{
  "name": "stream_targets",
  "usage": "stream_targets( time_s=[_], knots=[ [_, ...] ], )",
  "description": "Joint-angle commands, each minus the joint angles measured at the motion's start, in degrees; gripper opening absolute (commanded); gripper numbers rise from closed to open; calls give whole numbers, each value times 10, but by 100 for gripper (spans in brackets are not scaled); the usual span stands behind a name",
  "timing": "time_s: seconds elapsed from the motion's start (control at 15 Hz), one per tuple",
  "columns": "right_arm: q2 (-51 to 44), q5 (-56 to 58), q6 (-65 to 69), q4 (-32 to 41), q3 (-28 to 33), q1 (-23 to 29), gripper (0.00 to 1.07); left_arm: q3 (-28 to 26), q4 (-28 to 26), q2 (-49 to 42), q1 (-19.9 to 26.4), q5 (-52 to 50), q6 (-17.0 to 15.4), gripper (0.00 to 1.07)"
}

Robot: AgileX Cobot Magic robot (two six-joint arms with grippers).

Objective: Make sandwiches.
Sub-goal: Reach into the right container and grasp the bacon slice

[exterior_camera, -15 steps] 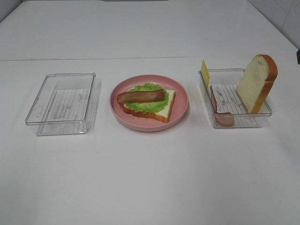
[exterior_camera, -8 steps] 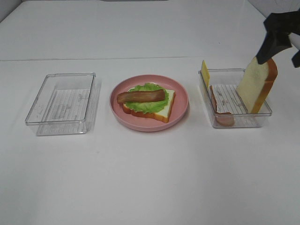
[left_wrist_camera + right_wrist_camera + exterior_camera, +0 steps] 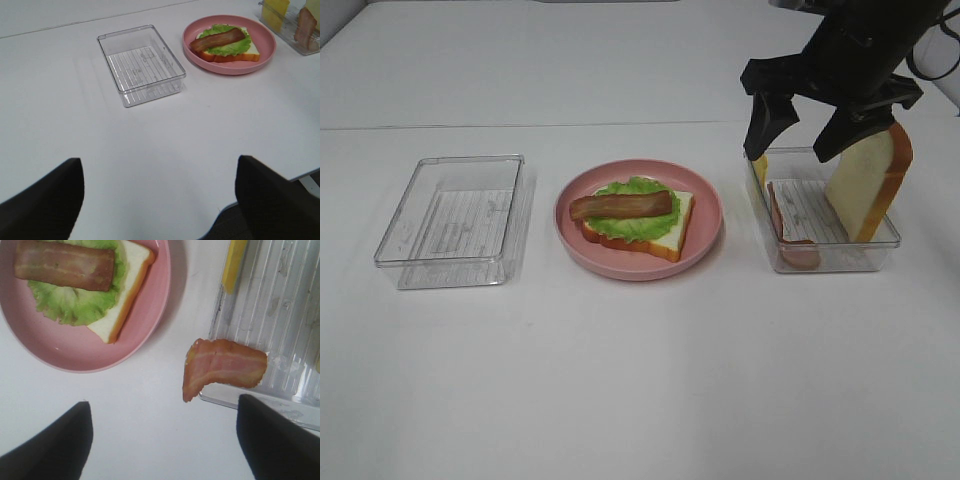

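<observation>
From the high camera I see the sandwich [image 3: 632,218] half built on the pink plate [image 3: 638,270]: one bread slice, lettuce, and a bacon strip on top. My right gripper [image 3: 793,145] hangs to the right of the plate, over the filled tray [image 3: 850,257], fingers spread wide and holding nothing. An empty tray [image 3: 450,222] sits left of the plate.

On the left wrist camera, my left gripper [image 3: 157,210] is spread wide and empty, well apart from the plate.

On the right wrist camera, a bacon strip [image 3: 225,367] droops over the filled tray's edge beside the plate, with cheese [image 3: 234,262] near it.
</observation>
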Motion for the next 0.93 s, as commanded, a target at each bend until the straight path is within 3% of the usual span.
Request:
stream_targets(
  time_s=[0.07,0.47,0.93],
  knots=[
    [29,7,5,-1,-15,1,75,1,-1,-5,-2,-6,1,79],
    [83,-1,2,-25,-22,1,73,1,-1,-5,-2,-6,0,79],
    [115,-37,2,-26,-22,0,55,1,-1,-5,-2,-6,0,79]
  ],
)
